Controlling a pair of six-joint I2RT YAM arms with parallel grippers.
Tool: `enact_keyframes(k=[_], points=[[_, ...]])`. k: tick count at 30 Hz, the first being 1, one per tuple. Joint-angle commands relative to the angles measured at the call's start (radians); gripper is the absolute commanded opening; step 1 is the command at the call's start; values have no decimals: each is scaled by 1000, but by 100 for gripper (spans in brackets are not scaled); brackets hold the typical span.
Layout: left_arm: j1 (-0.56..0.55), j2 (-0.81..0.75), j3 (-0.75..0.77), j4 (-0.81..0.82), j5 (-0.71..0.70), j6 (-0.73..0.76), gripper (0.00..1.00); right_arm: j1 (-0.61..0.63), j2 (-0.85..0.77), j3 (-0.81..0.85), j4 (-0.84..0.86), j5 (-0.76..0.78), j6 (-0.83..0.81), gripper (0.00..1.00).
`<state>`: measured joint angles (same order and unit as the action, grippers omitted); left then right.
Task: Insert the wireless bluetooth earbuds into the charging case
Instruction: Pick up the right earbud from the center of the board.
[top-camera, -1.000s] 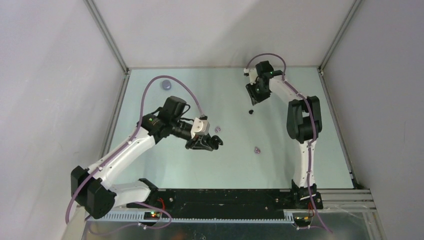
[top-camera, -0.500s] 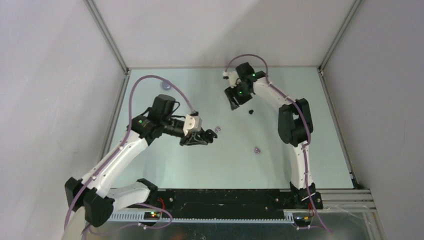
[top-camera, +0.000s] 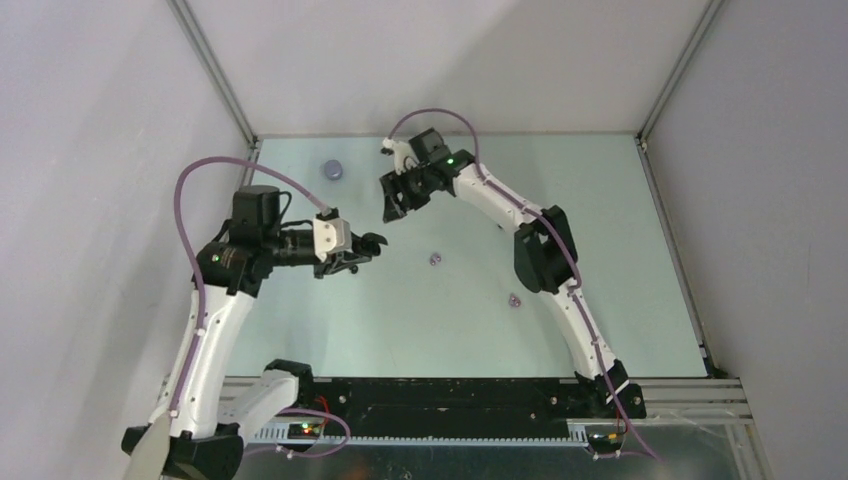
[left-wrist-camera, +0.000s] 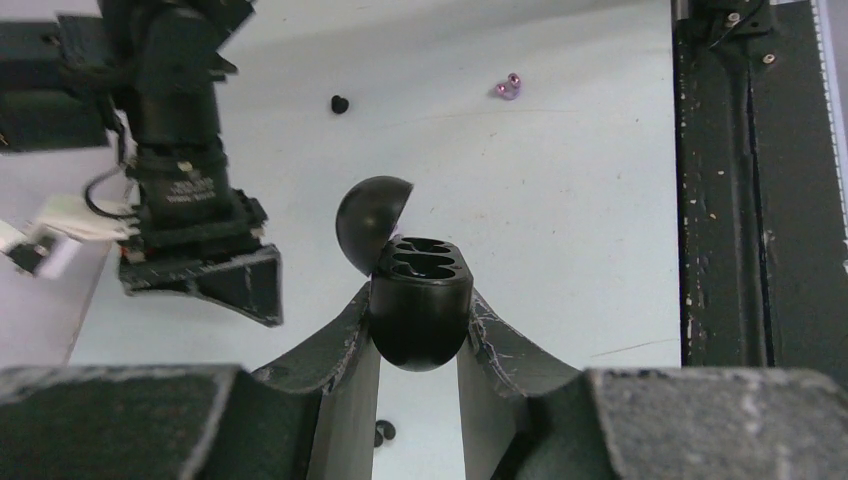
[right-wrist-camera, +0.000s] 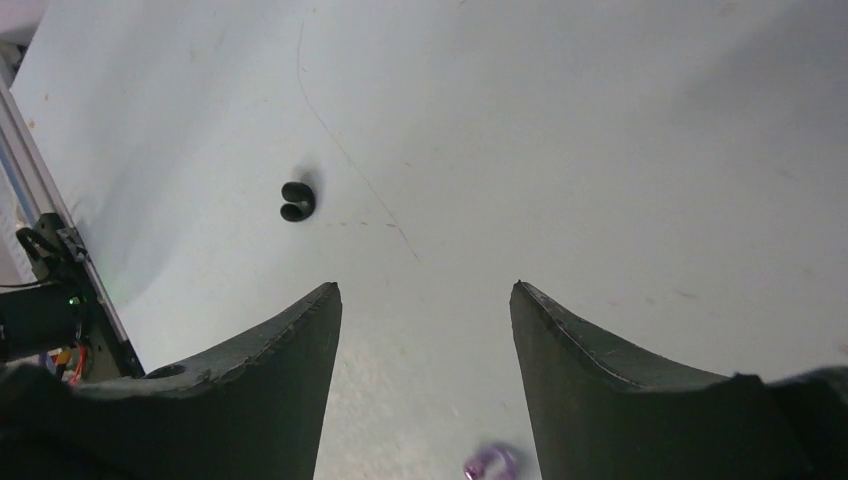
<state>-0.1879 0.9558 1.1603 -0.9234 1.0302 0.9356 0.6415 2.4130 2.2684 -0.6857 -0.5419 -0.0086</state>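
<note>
My left gripper (top-camera: 368, 247) (left-wrist-camera: 420, 296) is shut on the black charging case (left-wrist-camera: 420, 312). The case is held above the table with its lid (left-wrist-camera: 371, 216) flipped open and both sockets showing. My right gripper (top-camera: 392, 208) (right-wrist-camera: 425, 292) hangs open and empty over the back of the table, just beyond the case. One black earbud (right-wrist-camera: 297, 200) lies ahead of its left finger, and a blurred lilac earbud (right-wrist-camera: 493, 463) lies under it. The left wrist view shows a black earbud (left-wrist-camera: 340, 103), a lilac earbud (left-wrist-camera: 507, 88) and another black earbud (left-wrist-camera: 383, 432) under the fingers. Two lilac earbuds (top-camera: 434, 260) (top-camera: 515, 299) lie mid-table.
A small round lilac-grey object (top-camera: 332, 169) sits at the back left of the table. The black base rail (top-camera: 450, 392) runs along the near edge. Grey walls close in the table on three sides. The right arm's elbow (top-camera: 540, 250) sits over the table's right side.
The right arm has swung left across the back of the table and its jaws have widened. The left gripper, with the case, has drawn back to the left.
</note>
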Motion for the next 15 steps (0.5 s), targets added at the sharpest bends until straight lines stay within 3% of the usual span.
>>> enact_keyframes(k=[1,9,15], points=[[41,-36,11,-46,9,55,0,90,44,53,74,59,91,68],[56,-60,0,-50,7,65,0,199,163,151,62,258,90,68],[58,-67,-4,-51,15,67,0,237,198,172,47,305,87,65]])
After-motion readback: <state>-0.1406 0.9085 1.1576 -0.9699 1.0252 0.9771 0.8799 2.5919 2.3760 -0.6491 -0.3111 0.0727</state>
